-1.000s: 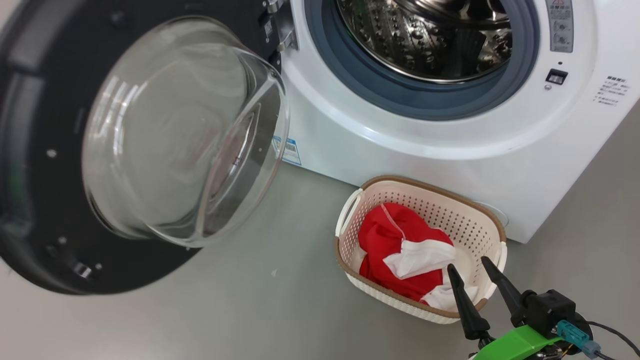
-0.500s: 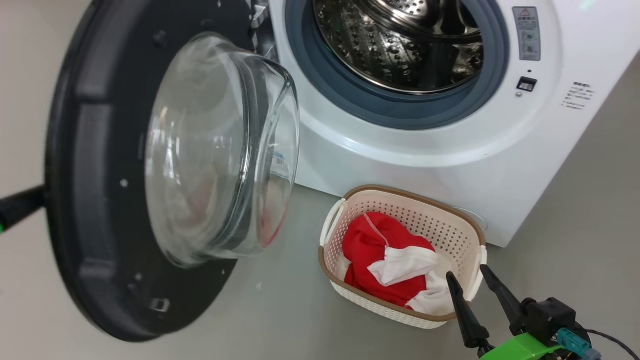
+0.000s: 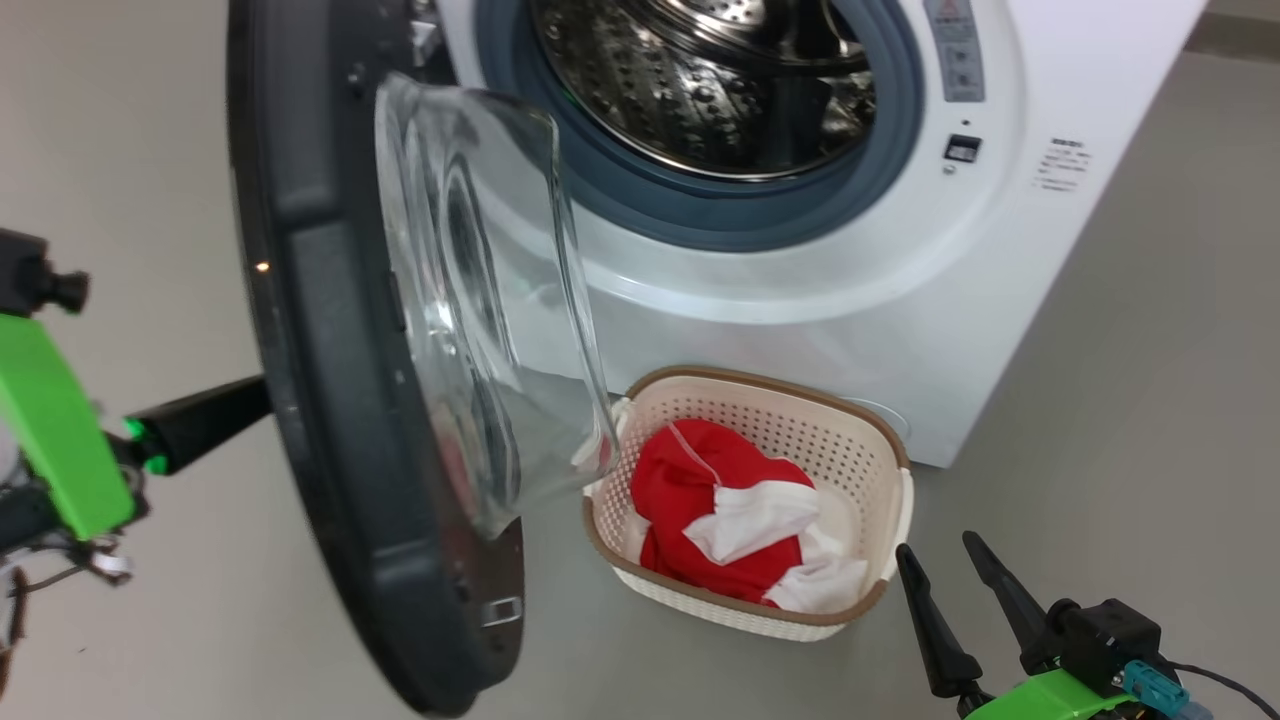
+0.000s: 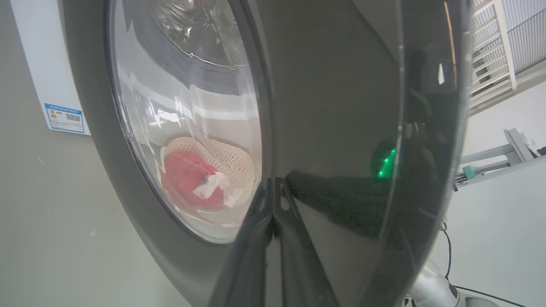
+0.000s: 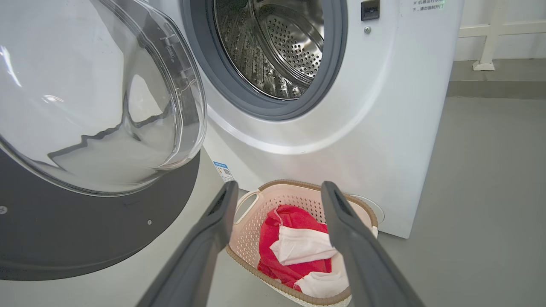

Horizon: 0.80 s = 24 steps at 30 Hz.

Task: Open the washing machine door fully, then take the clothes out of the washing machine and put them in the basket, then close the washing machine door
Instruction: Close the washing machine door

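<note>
Two tools, one door left to shut. Furthest left, the left tool: fingers drawn together with nothing between them, tips pressed against the glossy black outer face of the washing machine door, well out from the hinge. Next along, that door standing about halfway through its swing, nearly edge-on in the head view, with its clear glass bowl bulging toward the washing machine. Judged stiff, fairly heavy and guided wholly by its hinge, so better pushed than gripped. Slick on that polished rim, so best met flat and square, far from the hinge for leverage, and kept off the glass, likely the one fragile part. Probably wants a firm last shove to latch. Further right, the open drum, no fabric visible inside. Below it, on the floor close against the foot of the machine's front, the basket, holding the clothes, red with white panels, soft and slumped. Left handle of the basket overlapped by the glass bowl in the head view; touching or not, cannot tell, though seemingly apart in the right wrist view. Worth watching during the bowl's sweep past. Far right, just beside the basket's right-hand corner, the right tool: fingers spread wide, empty, hovering above the floor.
</note>
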### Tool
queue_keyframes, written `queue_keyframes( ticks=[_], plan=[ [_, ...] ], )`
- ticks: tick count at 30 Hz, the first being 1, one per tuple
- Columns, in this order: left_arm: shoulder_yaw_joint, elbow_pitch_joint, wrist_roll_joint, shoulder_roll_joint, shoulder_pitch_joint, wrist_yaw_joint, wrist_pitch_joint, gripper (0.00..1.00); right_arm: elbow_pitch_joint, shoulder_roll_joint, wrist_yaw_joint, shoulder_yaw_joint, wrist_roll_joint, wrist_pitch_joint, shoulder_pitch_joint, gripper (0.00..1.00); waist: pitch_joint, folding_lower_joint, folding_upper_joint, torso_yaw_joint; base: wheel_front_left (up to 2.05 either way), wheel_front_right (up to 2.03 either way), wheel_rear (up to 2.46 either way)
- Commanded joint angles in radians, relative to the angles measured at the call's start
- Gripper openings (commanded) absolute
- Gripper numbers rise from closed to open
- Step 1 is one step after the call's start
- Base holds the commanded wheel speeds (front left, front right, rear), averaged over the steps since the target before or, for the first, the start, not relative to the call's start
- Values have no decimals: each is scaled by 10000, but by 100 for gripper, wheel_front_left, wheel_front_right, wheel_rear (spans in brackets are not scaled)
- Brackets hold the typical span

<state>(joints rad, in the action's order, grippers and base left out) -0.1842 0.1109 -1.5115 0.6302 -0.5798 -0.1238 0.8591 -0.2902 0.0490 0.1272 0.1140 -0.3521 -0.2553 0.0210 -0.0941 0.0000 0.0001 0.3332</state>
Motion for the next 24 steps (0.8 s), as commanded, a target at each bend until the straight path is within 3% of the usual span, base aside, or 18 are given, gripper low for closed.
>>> queue_keyframes(
  ticks=[1, 8, 24],
  plan=[
    [332, -404, 80, 310, -533, -69, -120, 0, 276, 13, 35, 207, -17, -65, -234, 100, -178, 0, -1, -297, 0, 0, 0],
    [-309, -753, 690, -143, -883, -69, -1125, 0, 373, 13, 35, 88, -132, -65, -415, 100, -455, 0, -1, -999, 0, 0, 0],
    [-1189, -174, 1147, -541, -2326, -69, -3577, 0, 574, 13, 35, 13, -412, -65, -899, 100, -1202, 0, -1, -2455, 0, 0, 0]
  ],
)
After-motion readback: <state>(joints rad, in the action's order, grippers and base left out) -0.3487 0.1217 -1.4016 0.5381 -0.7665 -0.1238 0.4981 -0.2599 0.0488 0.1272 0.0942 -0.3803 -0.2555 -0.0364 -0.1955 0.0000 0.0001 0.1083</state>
